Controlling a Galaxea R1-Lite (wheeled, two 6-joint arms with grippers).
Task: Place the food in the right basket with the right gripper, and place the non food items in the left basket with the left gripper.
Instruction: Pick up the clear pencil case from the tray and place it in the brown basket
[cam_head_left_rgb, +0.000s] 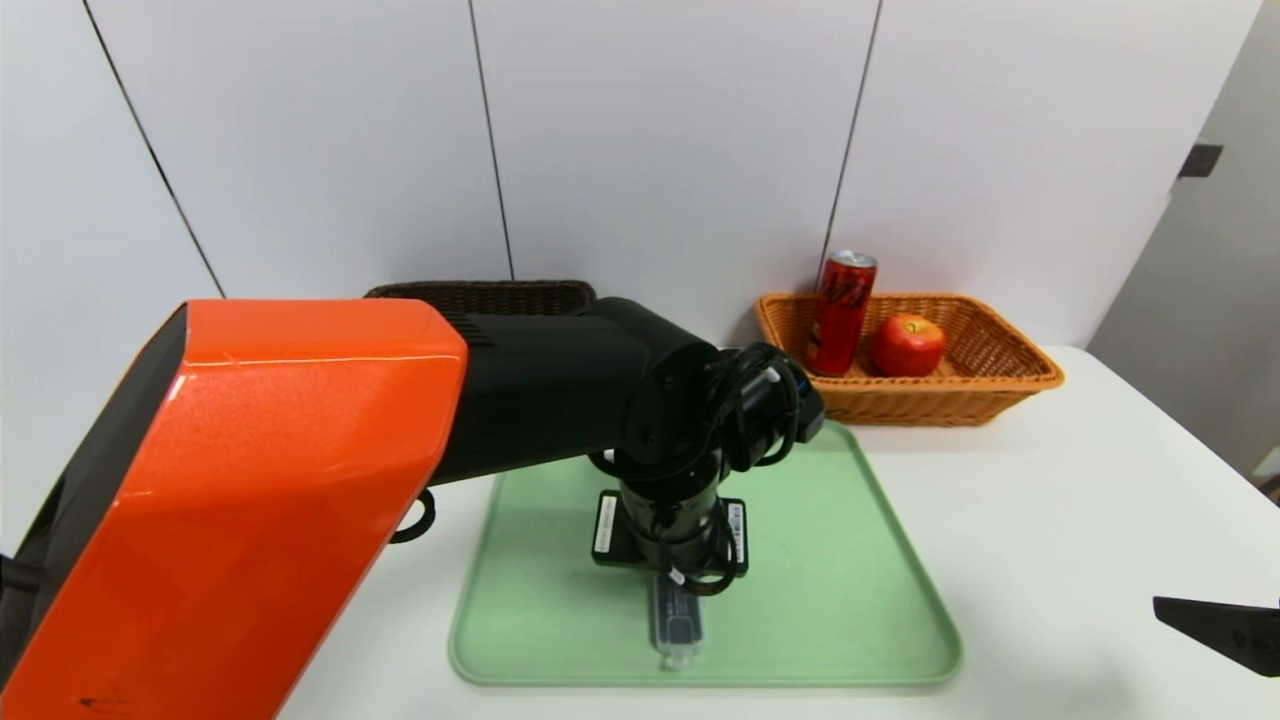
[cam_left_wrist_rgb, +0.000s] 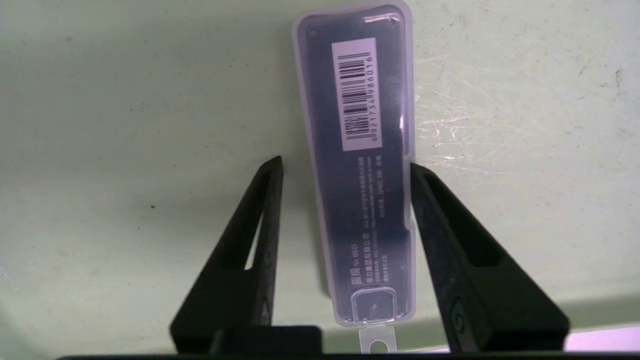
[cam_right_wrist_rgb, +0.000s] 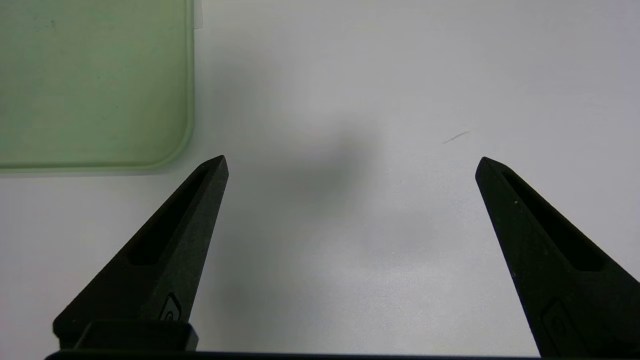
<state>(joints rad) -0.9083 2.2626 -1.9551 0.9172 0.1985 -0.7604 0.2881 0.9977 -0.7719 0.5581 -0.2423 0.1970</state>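
Note:
A long clear plastic case with a dark insert and a barcode label (cam_left_wrist_rgb: 360, 190) lies flat near the front edge of the green tray (cam_head_left_rgb: 850, 600); it also shows below my wrist as the case (cam_head_left_rgb: 677, 622). My left gripper (cam_left_wrist_rgb: 346, 164) is down over it, open, its fingers astride the case: one finger touches a long side, the other stands a small gap off. The right basket (cam_head_left_rgb: 1000, 400), orange wicker, holds a red can (cam_head_left_rgb: 840, 312) and a red apple (cam_head_left_rgb: 908, 344). My right gripper (cam_right_wrist_rgb: 352, 159) hangs open and empty over bare table.
The left basket (cam_head_left_rgb: 480, 295), dark brown wicker, stands at the back, mostly hidden behind my orange left arm (cam_head_left_rgb: 250, 480). A white wall rises close behind both baskets. The right gripper (cam_head_left_rgb: 1220, 625) sits at the table's front right, beside the tray corner (cam_right_wrist_rgb: 150, 150).

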